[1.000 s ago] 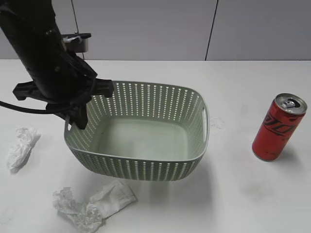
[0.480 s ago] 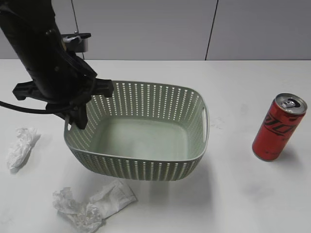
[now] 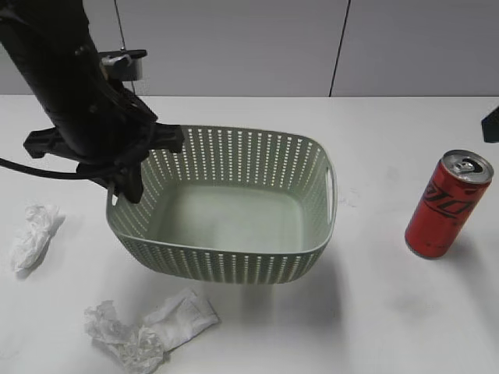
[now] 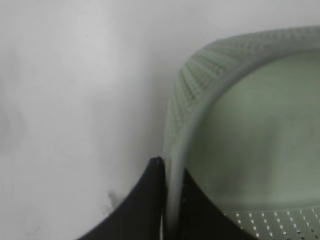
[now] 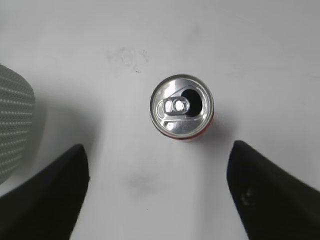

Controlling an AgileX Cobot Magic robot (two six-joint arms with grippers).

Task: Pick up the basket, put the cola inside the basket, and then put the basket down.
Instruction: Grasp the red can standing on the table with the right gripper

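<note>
The pale green basket point(image 3: 234, 210) hangs tilted just above the white table, held at its left rim. My left gripper point(image 3: 125, 183) is shut on that rim; the left wrist view shows both black jaws point(image 4: 170, 180) pinching the basket wall point(image 4: 225, 125). The basket is empty. The red cola can point(image 3: 447, 204) stands upright on the table to the right of the basket. In the right wrist view I look straight down on its silver top point(image 5: 182, 106). My right gripper point(image 5: 157, 160) is open, high above the can, with jaws wide apart. A dark bit of the right arm point(image 3: 492, 125) shows at the right edge.
A crumpled white tissue point(image 3: 33, 236) lies left of the basket. A bigger crumpled one point(image 3: 148, 327) lies in front of it. The basket's right end point(image 5: 12, 127) shows at the left of the right wrist view. A grey wall stands behind the table.
The basket has shifted a little with my left gripper. A dark part of the right arm has come into view at the right edge.
</note>
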